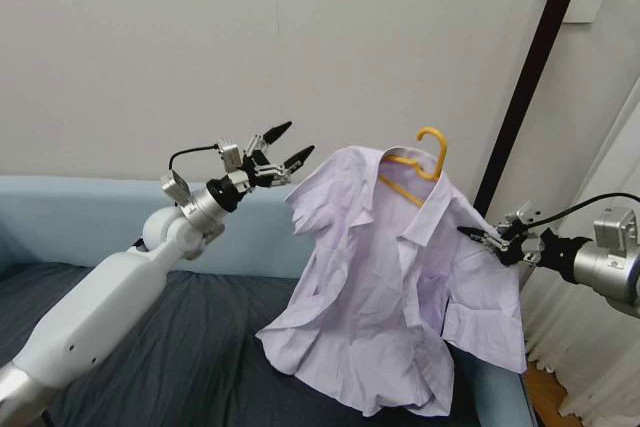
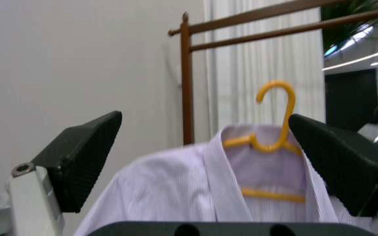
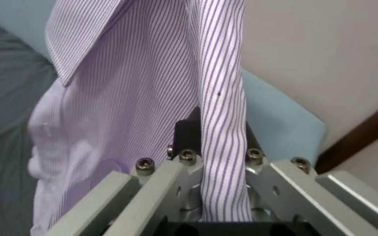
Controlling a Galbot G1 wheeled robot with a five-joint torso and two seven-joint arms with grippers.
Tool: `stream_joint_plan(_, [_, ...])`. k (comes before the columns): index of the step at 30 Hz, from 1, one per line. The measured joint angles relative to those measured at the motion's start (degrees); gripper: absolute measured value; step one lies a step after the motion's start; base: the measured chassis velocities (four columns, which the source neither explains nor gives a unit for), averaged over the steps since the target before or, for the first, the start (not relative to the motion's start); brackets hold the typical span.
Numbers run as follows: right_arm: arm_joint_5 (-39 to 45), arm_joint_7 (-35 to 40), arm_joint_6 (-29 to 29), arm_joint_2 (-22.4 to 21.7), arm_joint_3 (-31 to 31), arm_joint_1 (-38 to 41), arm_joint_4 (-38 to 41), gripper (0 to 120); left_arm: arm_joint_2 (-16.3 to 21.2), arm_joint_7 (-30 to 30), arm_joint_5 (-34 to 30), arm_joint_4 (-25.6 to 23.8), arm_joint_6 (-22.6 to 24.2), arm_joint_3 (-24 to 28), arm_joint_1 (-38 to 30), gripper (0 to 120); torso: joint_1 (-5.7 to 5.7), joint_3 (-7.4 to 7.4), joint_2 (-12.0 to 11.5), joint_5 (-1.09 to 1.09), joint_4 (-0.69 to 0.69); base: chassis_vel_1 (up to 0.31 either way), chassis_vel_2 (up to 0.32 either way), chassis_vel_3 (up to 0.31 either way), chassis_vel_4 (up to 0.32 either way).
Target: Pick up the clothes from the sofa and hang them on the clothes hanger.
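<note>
The right gripper is clamped on one shoulder of the lilac shirt, holding it up over the sofa with a yellow hanger in its collar. The left gripper hovers open just beside the other shoulder.

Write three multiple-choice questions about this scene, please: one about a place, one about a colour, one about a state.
1. Where does the right tool hold the striped shirt?
A. bottom hem
B. upper sleeve on the robot's right
C. collar

2. What colour is the hanger?
A. yellow
B. white
C. black

3. How is the left tool?
A. shut on the hanger
B. shut on a sleeve
C. open, holding nothing

Answers: 1 B, it is clamped on a fabric fold at that edge; 2 A, the hook is plainly yellow; 3 C, it gapes wide beside the shirt.
</note>
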Motion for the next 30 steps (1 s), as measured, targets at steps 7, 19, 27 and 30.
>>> stream_joint_plan(7, [9.82,13.03,-6.25,-3.35,0.28,4.55,5.11,1,-2.24,-17.66,6.38,-10.0,3.47,-2.84,11.54,100,0.0,0.0,0.0,0.01,-0.01,0.0,0.0,0.0,0.0])
stream_joint_plan(19, [18.61,28.13,-14.04,-9.32,8.53,5.77,12.62,1,-4.26,-17.24,10.15,-17.72,4.18,-2.65,22.32,100,0.0,0.0,0.01,0.01,0.02,0.0,0.0,0.0,0.0])
stream_joint_plan(27, [25.75,31.78,-16.8,-13.72,17.4,4.14,14.58,1,-8.97,-10.95,9.82,-12.82,3.57,1.25,21.21,100,0.0,0.0,0.0,0.01,-0.01,0.0,0.0,0.0,0.0])
stream_joint_plan(30, [29.62,32.56,-16.8,-15.19,20.26,3.8,14.44,1,-11.23,-6.69,9.56,-8.12,2.84,2.64,19.74,100,0.0,0.0,0.01,0.01,0.01,0.0,0.0,0.0,0.0])
